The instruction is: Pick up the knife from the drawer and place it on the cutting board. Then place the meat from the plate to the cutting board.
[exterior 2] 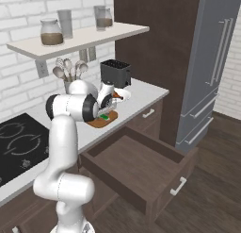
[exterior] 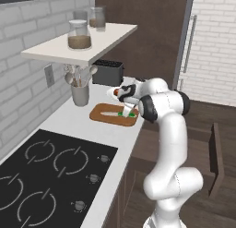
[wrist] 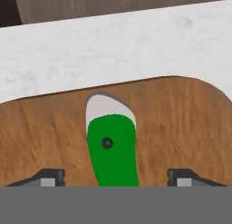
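Now the gripper (wrist: 115,180) stands wide open over the knife (wrist: 112,150), lying near the cutting board (wrist: 181,123) edge; best lift straight up, clear of the handle.

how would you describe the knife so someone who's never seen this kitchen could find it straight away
Start at the white counter between the black cooktop and the black toaster; a light-brown wooden cutting board lies near its front edge. The knife lies flat on that board, under the open gripper. Its bright green handle sets it apart from the grey ladles and spoons standing in the utensil cup.
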### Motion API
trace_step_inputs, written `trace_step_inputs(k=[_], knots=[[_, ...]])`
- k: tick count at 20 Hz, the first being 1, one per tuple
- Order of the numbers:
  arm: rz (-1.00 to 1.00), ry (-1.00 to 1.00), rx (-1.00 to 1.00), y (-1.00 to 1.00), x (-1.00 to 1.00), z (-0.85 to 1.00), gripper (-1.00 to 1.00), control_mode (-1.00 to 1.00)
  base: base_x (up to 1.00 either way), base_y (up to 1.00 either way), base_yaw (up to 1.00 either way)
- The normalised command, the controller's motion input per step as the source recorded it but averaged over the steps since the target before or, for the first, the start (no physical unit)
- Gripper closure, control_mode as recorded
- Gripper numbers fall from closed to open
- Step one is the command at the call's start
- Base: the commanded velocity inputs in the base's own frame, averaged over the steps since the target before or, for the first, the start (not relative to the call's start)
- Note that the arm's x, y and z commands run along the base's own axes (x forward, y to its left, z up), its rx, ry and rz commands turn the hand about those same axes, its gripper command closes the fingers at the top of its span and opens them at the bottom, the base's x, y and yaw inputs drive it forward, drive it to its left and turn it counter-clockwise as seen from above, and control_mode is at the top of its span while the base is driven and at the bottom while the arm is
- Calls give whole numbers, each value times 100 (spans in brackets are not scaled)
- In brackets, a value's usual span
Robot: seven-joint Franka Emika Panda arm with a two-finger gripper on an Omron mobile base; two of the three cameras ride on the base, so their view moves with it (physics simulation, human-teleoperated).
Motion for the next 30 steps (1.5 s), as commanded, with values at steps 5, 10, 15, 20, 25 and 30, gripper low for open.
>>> trace_step_inputs(k=[5,10,15,20,25,30], knots=[[-1,-1,0,-12,0,44,-100,-100,0,0,0],[0,-7,0,-27,-2,62,-100,-100,0,0,0],[-3,0,0,-4,-53,48,-100,-100,0,0,0],[-10,0,0,21,-100,17,-100,-100,0,0,0],[-1,0,-3,20,-91,25,-100,-100,0,0,0],[53,0,-6,0,-80,38,-100,-100,0,0,0]])
